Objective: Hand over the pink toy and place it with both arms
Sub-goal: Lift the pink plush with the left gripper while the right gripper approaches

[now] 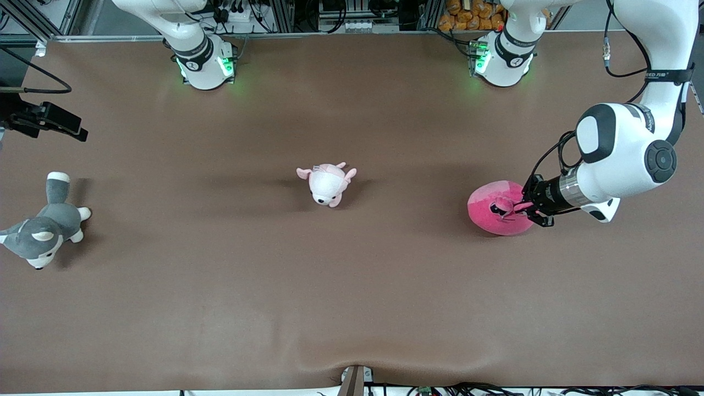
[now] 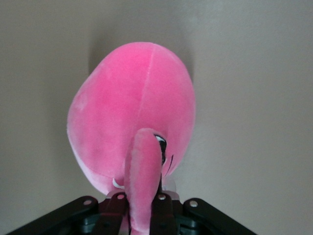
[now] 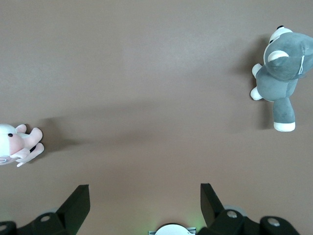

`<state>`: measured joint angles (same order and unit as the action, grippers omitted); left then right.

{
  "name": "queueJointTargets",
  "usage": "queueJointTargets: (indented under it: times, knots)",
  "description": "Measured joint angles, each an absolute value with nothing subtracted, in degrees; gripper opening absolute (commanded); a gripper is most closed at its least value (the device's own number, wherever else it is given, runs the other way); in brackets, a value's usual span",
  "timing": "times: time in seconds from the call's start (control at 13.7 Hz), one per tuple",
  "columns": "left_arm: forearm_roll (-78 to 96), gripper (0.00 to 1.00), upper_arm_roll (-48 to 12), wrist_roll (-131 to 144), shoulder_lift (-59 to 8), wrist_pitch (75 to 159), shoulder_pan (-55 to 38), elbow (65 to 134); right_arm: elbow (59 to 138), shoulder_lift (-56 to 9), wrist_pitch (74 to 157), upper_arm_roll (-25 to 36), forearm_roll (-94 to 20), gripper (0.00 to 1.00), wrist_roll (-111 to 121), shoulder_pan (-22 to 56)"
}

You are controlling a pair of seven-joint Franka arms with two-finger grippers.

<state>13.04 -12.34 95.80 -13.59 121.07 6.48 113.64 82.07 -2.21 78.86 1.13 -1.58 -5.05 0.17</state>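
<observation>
The pink toy point(image 1: 492, 209), a large hot-pink blob plush, is at the left arm's end of the table; I cannot tell whether it rests on the cloth or hangs just above it. My left gripper point(image 1: 521, 208) is shut on one of its protruding bumps. In the left wrist view the bump point(image 2: 143, 171) sits clamped between the black fingers point(image 2: 117, 203) of the left gripper point(image 2: 141, 198), and the toy's body point(image 2: 132, 107) fills the middle. My right gripper point(image 3: 144, 188) is open and empty, high over the table, and is at the left edge of the front view.
A pale pink-and-white plush point(image 1: 328, 183) lies at mid-table and shows in the right wrist view point(image 3: 14, 144). A grey-and-white husky plush point(image 1: 47, 223) lies at the right arm's end and shows in the right wrist view point(image 3: 282, 68). My right gripper point(image 1: 47, 121) juts in above the husky.
</observation>
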Motion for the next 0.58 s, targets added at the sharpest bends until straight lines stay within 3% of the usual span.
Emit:
queueJointTargets:
  times: [0.58]
  knots:
    - [19.97,0.00,-18.39,106.00,-11.52,102.85,5.51,96.54,82.09,-2.81,79.68,0.94,-1.71,1.00,-5.05,1.99]
